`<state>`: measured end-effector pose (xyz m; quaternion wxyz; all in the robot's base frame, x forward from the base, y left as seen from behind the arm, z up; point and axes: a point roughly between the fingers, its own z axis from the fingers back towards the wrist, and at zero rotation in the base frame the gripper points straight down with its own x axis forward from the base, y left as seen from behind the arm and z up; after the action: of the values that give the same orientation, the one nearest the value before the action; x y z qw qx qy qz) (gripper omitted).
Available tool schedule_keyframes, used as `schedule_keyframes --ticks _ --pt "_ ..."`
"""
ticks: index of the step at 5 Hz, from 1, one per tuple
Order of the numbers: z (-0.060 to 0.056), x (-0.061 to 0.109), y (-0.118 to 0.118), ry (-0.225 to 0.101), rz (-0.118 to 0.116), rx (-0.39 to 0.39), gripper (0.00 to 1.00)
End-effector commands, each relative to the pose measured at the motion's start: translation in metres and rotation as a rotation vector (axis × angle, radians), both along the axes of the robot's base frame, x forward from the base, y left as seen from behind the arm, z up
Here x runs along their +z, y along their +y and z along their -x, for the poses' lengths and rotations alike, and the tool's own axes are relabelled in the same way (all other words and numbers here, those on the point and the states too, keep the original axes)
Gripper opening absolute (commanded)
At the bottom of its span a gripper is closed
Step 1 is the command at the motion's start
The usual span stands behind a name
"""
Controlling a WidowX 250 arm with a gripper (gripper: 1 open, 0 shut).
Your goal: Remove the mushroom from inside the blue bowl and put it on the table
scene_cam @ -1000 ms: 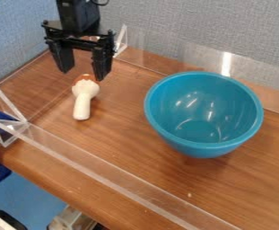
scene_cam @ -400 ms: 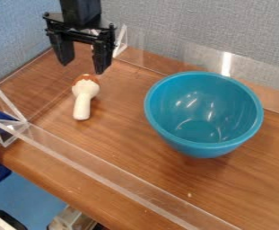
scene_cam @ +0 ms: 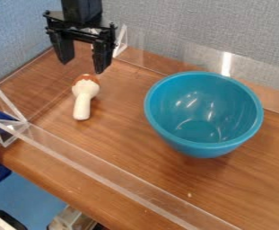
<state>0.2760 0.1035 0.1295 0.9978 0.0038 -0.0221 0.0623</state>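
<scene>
Mushroom [scene_cam: 84, 98] lying on table [scene_cam: 129, 171], left of empty blue bowl [scene_cam: 204, 112]. Gripper [scene_cam: 82, 61] above mushroom, jaws wide open, holding nothing. Placement not done; next: grasp mushroom.

Gripper [scene_cam: 82, 60] pointing straight down, fingers [scene_cam: 64, 52] spread wide, empty.

We count one mushroom [scene_cam: 84, 98], lying alone at about nine o'clock on the one worktop [scene_cam: 129, 144]. We count one blue bowl [scene_cam: 204, 113], sitting at about three o'clock, and nothing shows inside it. One claw [scene_cam: 82, 59] hangs at about eleven o'clock, and we count two dark fingers [scene_cam: 63, 49] on it. Clear low walls [scene_cam: 100, 176] edge the worktop; we cannot count their panels for certain.
</scene>
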Motion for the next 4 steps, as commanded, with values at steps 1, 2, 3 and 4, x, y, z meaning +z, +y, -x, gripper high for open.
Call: schedule_keyframes --ticks 1,2,3,4 --pt "-0.0058 0.0203 0.0006 -0.063 -0.030 -0.003 1.00" --pt "-0.0056 0.0222 0.0005 -0.065 -0.030 0.000 1.00" --pt "-0.0059 0.0240 0.0005 -0.067 -0.027 0.005 1.00" --pt "-0.0066 0.0256 0.0005 -0.070 -0.025 0.008 1.00"
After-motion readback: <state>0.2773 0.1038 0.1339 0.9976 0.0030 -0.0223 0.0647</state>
